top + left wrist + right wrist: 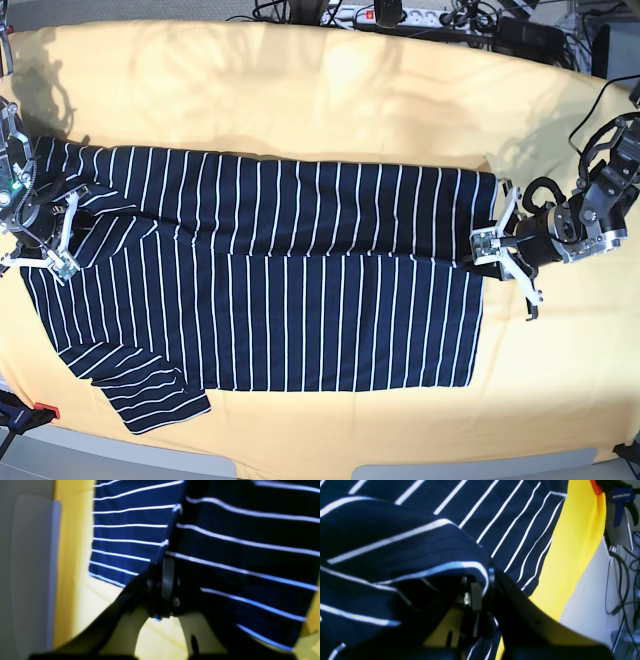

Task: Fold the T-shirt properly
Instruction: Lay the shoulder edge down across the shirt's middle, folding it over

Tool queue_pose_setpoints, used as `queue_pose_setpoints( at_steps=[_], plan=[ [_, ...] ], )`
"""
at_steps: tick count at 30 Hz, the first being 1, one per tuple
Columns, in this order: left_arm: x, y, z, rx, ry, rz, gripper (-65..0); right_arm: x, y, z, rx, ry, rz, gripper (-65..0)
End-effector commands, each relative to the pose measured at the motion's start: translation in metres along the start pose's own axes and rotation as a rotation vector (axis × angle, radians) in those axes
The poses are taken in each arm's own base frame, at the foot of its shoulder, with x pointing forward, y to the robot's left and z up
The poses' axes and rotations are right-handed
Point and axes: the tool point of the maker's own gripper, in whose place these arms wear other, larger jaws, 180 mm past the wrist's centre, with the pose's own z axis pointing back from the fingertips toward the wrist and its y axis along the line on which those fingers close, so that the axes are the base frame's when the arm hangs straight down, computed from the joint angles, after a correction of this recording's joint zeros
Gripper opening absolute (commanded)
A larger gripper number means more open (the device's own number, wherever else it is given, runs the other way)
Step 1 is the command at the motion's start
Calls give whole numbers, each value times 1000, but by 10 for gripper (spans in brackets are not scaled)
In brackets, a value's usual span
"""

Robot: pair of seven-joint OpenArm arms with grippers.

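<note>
The T-shirt (300,300), dark navy with thin white stripes, lies lengthwise across the yellow table; one sleeve sticks out at the front left. A far strip of it is doubled over toward the middle. My left gripper (486,248) is at the shirt's right edge, shut on the cloth. In the left wrist view the fabric (250,542) drapes from the closed left gripper (162,590). My right gripper (62,262) is at the shirt's left end, shut on a lifted fold. In the right wrist view that fold (395,542) curls over the right gripper (480,592).
A yellow cover (350,100) spreads over the table on all sides of the shirt. Cables and a power strip (400,15) run along the back edge. A blue-handled clamp (620,497) grips the table edge near the right arm, and a red clamp (20,412) sits at the front left corner.
</note>
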Motion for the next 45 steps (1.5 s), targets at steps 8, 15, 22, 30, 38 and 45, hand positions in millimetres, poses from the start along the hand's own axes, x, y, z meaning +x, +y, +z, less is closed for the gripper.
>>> queue_pose_setpoints(
  at_steps=[8,15,22,30,38,45],
  plan=[
    [3,18,8,48,-8,-16,-539,17,-22,4,-68,-56,-1,-541],
    [2,36,10,126,7,-1,-262,24,-68,9,-269,-36,-22,-275],
    [-4,-2,22,-98,28,9,-264,21,-55,14,-137,-4,-2,-275],
    [-8,-5,35,-131,56,-25,-264,-13,-33,11,-24,175,64,-275],
    [4,-22,47,-189,21,-19,-264,-32,7,42,287,201,70,-278],
    [-5,-46,53,-245,57,-65,-264,-75,51,66,421,327,125,-278]
  ],
)
